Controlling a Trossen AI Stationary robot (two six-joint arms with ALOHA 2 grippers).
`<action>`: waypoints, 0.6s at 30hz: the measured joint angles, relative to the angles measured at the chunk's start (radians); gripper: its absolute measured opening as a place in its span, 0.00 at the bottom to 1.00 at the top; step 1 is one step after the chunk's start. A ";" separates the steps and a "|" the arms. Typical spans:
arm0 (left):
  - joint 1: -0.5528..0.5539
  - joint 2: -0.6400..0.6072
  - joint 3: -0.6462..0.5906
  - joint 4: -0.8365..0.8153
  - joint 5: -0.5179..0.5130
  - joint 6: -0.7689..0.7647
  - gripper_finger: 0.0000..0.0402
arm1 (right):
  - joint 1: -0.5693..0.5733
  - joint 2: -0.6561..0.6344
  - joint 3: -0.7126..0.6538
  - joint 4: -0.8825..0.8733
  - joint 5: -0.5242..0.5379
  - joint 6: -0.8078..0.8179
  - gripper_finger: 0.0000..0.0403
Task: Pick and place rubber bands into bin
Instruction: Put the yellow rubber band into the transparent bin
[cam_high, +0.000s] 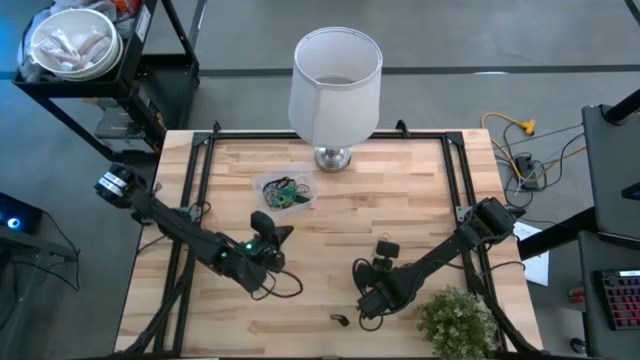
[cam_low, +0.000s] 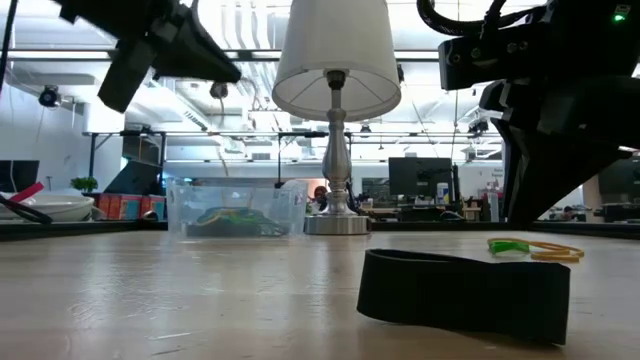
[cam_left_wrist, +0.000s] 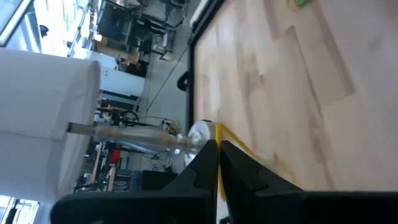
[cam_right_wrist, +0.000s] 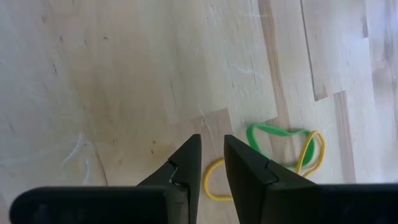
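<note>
loose rubber bands: 3 | bin: 1 | lamp: 1

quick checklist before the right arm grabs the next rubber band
1. Right gripper above bare wood, nothing between its fingers: ok.
2. Target in sight: green and yellow rubber bands lie beside the fingertips, not between them: not ok yet.
3. Bin in place near the lamp, bands already inside: ok.
4. Left gripper shut, away from the right arm: ok.
5. Black band lies apart: ok.
</note>
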 joint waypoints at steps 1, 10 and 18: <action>0.003 -0.016 0.000 -0.002 0.000 0.013 0.00 | 0.000 0.000 0.000 0.001 0.000 -0.002 0.16; 0.068 -0.182 -0.005 -0.003 -0.007 0.129 0.00 | 0.000 0.000 0.000 0.005 0.000 -0.002 0.16; 0.199 -0.295 -0.064 -0.001 0.082 0.162 0.00 | 0.000 0.000 -0.002 0.008 0.000 -0.007 0.16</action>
